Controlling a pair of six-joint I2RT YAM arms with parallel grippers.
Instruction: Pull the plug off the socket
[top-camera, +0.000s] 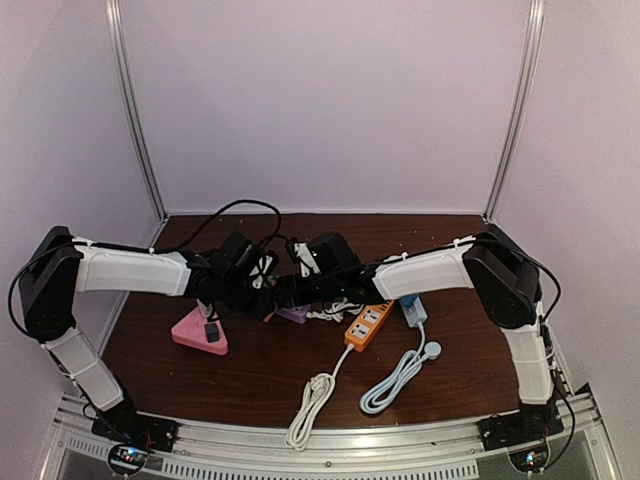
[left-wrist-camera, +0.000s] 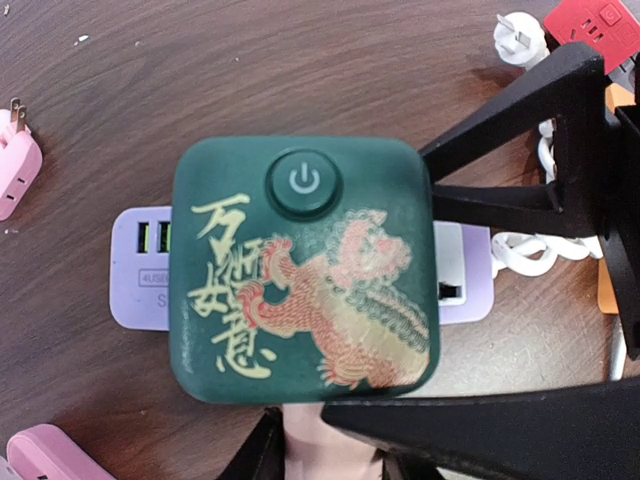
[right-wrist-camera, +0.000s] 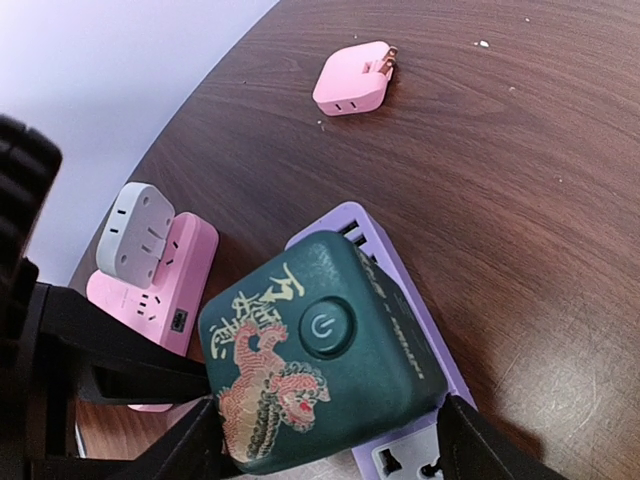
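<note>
A dark green cube plug (left-wrist-camera: 300, 270) with a power button and a dragon print sits in the purple socket (left-wrist-camera: 135, 270) strip on the brown table. In the right wrist view my right gripper (right-wrist-camera: 325, 432) has a black finger on each side of the plug (right-wrist-camera: 320, 370), above the socket (right-wrist-camera: 340, 222). Those same black fingers (left-wrist-camera: 540, 150) reach in from the right in the left wrist view. My left gripper (left-wrist-camera: 330, 450) shows only as dark shapes at the bottom edge, with something pale pink between them. From above, both grippers meet over the socket (top-camera: 295, 314) and hide the plug.
A pink socket block (right-wrist-camera: 150, 280) carrying a grey-white adapter lies to the left. A loose pink adapter (right-wrist-camera: 352, 80) lies farther off. An orange power strip (top-camera: 368, 325), a blue block (top-camera: 413, 310) and two coiled white cables (top-camera: 310, 400) (top-camera: 395, 380) lie to the right and front.
</note>
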